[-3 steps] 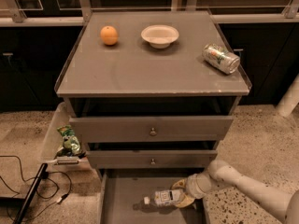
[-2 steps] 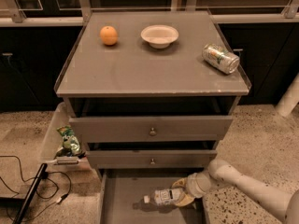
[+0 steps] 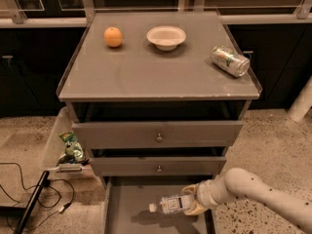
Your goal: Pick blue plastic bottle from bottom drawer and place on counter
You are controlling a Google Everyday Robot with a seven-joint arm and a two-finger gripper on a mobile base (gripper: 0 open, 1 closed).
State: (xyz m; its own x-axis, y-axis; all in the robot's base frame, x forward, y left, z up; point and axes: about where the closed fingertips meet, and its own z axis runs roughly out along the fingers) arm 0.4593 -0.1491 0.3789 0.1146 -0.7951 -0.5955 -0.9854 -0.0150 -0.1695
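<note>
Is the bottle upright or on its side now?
On its side: the blue plastic bottle lies horizontal over the bottom drawer, white cap pointing left, its base held in the gripper.

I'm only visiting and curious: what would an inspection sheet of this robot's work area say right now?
Surface: grey counter, flat, holding three items.
Job's things: bottle lying sideways, cap to the left, in the open bottom drawer; not yet on the counter.
Clutter: orange, white bowl and dented can on its side, all on the counter.
Gripper: gripper low in the bottom drawer, jaws shut on the bottle's base end.
Cables: black cables on the floor at left.
Surroundings: speckled floor; green packet in a bin beside the cabinet.
</note>
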